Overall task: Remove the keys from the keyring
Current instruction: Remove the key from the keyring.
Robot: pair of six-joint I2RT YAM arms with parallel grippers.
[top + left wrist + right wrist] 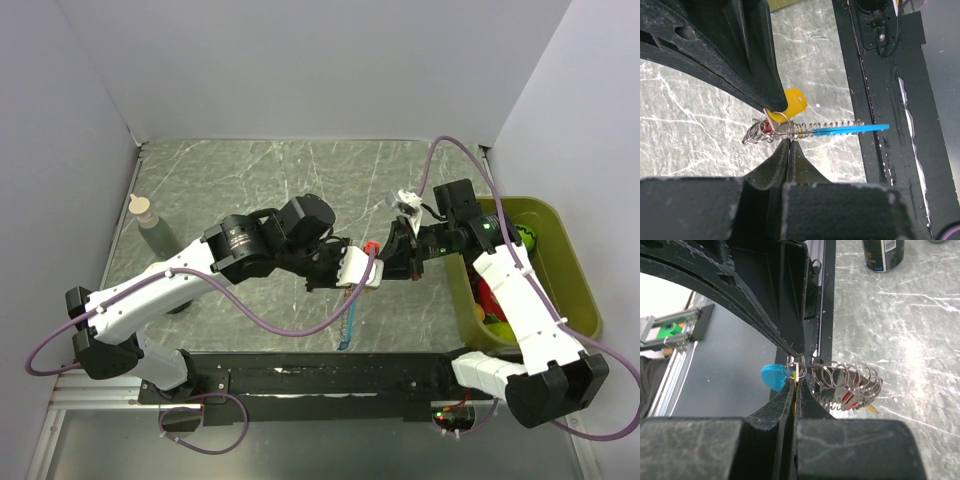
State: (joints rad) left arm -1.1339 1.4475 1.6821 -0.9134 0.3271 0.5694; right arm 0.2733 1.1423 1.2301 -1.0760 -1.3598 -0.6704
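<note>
The keyring (827, 127) is a coil of silvery wire loops held above the table between both grippers. My left gripper (790, 142) is shut on one of its loops from above and the side. My right gripper (796, 381) is shut on a yellow-orange key (794, 101), seen edge-on between its fingers, with a small ring (795, 371) through it. A red key (850, 399) sits inside the coil, and a blue key (771, 377) hangs behind the ring. In the top view the left gripper (353, 268) and the right gripper (392, 252) meet nose to nose, and the chain (348, 312) dangles with a light-blue strip (344, 338).
A green bin (565, 250) holding coloured objects stands at the right, under the right arm. A bottle with a tan cap (152, 225) stands at the left by the wall. A dark can (883, 255) shows in the right wrist view. A black rail (330, 380) runs along the near edge.
</note>
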